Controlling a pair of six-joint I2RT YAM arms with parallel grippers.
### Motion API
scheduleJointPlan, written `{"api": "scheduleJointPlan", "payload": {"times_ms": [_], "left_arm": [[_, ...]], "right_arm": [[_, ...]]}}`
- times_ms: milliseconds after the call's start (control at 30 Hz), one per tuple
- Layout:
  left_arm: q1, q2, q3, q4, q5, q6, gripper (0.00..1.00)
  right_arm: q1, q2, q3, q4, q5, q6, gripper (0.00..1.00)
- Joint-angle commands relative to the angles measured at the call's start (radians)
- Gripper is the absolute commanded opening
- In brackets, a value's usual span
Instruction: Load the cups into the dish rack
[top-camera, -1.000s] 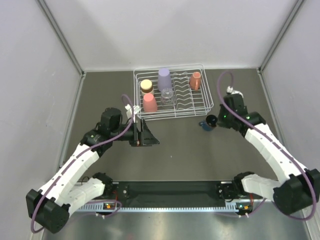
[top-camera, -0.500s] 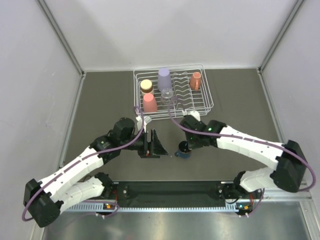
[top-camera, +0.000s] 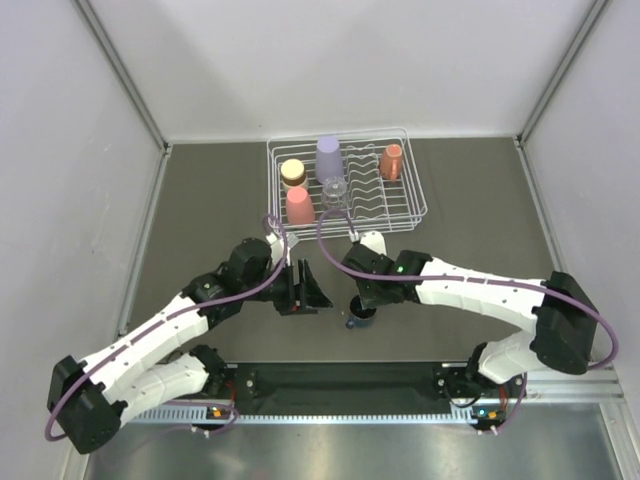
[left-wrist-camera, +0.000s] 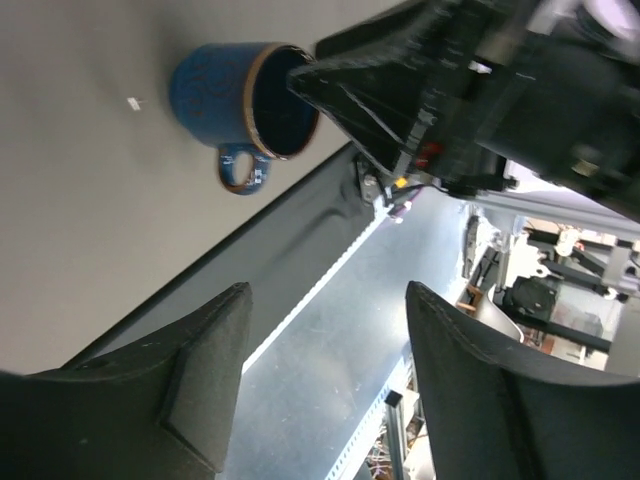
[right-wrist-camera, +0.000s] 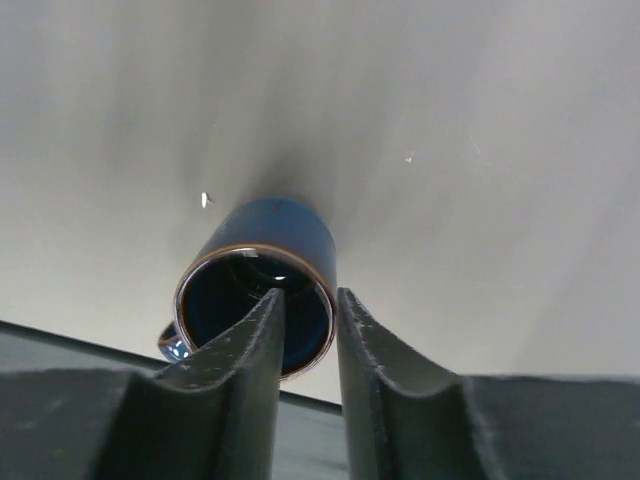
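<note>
The dark blue handled mug (top-camera: 360, 318) stands upright on the table in front of the dish rack (top-camera: 412, 190). My right gripper (top-camera: 363, 298) hangs over it. In the right wrist view one finger is inside the mug (right-wrist-camera: 280, 235) and the other outside. The right gripper (right-wrist-camera: 310, 295) is slightly open, and the inner finger stands clear of the wall. My left gripper (top-camera: 306, 290) is just left of the mug, open and empty (left-wrist-camera: 328, 295), and its camera sees the mug (left-wrist-camera: 215, 95). In the rack stand a lavender tumbler (top-camera: 328, 157), a pink tumbler (top-camera: 299, 206) and a salmon-pink mug (top-camera: 390, 160).
Another cup with a pale top (top-camera: 293, 172) sits at the rack's left end, and something shiny (top-camera: 335, 189) lies among the prongs. A black and metal rail (top-camera: 340, 380) with the arm bases runs along the table's near edge. Grey walls close in both sides.
My right arm carried the blue mug from right of the rack to the table's centre front, and its jaws have loosened. My left gripper shifted slightly right and narrowed a little.
</note>
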Motion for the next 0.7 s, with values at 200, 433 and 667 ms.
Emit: {"api": "scheduleJointPlan", "payload": {"times_ms": [200,433,667], "left_arm": [[-0.019,0.128,0.048,0.011,-0.071,0.044,0.59],[-0.056,0.312,0.212,-0.048,-0.105,0.179,0.59],[-0.073,0.604,0.522,-0.349,-0.138,0.537,0.63]], "right_arm": [[0.017,-0.158,-0.021,0.038,0.054,0.027,0.49],[0.015,-0.343,-0.059,-0.037,0.081,0.044,0.71],[0.014,-0.587,-0.128,-0.146,0.084,0.081,0.78]]}}
